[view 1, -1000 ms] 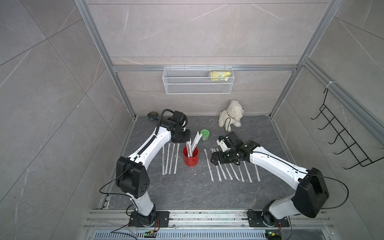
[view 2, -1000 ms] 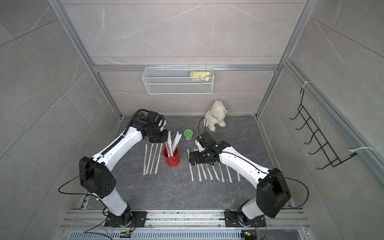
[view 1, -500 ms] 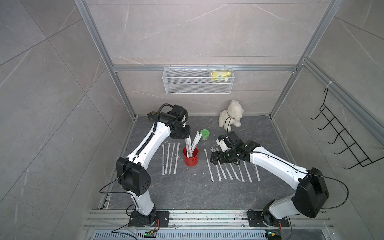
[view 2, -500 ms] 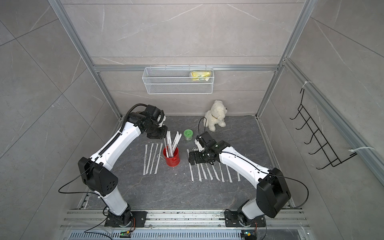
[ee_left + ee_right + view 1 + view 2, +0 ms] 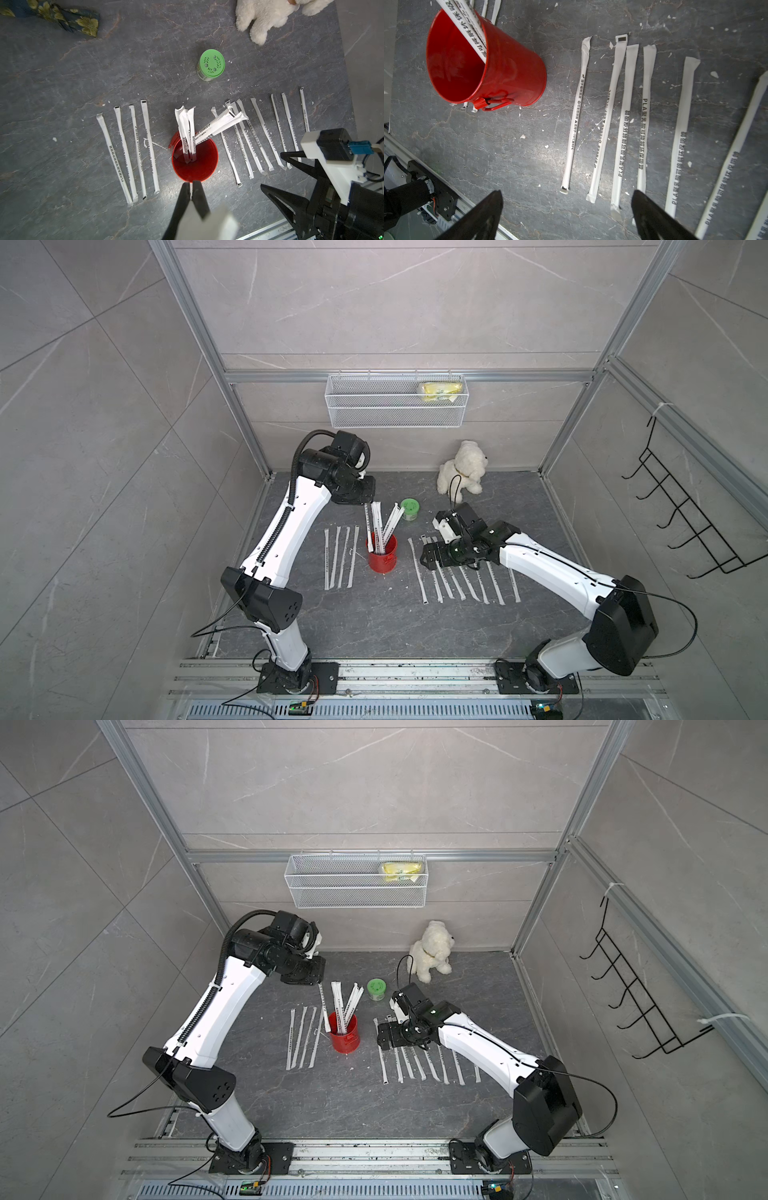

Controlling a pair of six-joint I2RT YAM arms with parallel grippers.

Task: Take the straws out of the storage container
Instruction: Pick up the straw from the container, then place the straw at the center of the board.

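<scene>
- Dark grey stone-look tabletop (image 5: 374, 622), flecked with paper scraps.
- Red can (image 5: 382, 560) upright, centre.
- Straws (image 5: 625, 116) flat in rows either side.
- Green-lidded jar (image 5: 409, 509), white plush dog (image 5: 461, 468) behind.
- Floral cloth (image 5: 62, 14), well apart from the rest.

A white plush dog (image 5: 461, 466) sat at the table's (image 5: 374, 626) back edge. A green-lidded jar (image 5: 409, 509) stood near the dog, and a wire basket (image 5: 395, 416) holding a yellow packet (image 5: 440, 390) hung above it.
</scene>
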